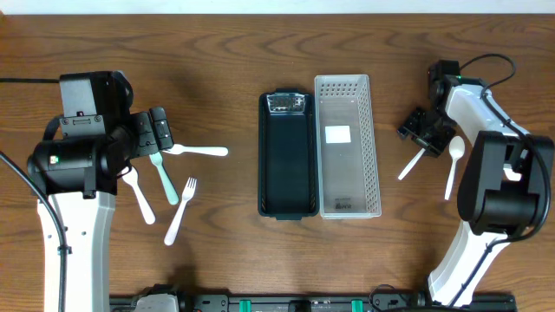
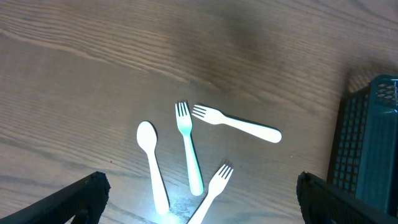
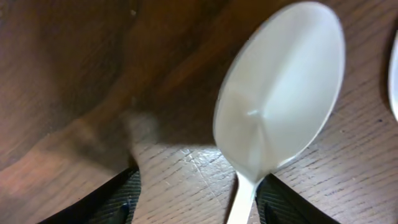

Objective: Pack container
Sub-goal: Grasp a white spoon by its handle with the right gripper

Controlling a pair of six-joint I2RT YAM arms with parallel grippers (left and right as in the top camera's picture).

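1. Straddling the handle of a white spoon (image 3: 280, 93) on the tabletop (image 1: 225, 69), the right fingers (image 1: 421, 132) stand partly open, one on each side, gripping nothing yet; the gap looks lopsided, so closing could push the handle sideways and spin the spoon away instead of pinching it
2. The thin plastic handle lies flat and offers little to hold: fingers set too high would likely close on air, and too low they would scrape the wood
3. A second spoon (image 1: 453, 163) lies just beside on the right, where a careless sweep could knock it further off
4. The left fingers (image 1: 158, 132) hang wide open and empty over a huddle of three forks (image 2: 188, 149) and a left-side spoon (image 2: 152, 165); the pieces lie so close that one grab risks catching two
5. The black container (image 1: 263, 156) and the clear perforated container (image 1: 374, 156) sit side by side in the middle, neither holding cutlery; which one is to be packed cannot be told, and a long utensil released crookedly might catch on a rim
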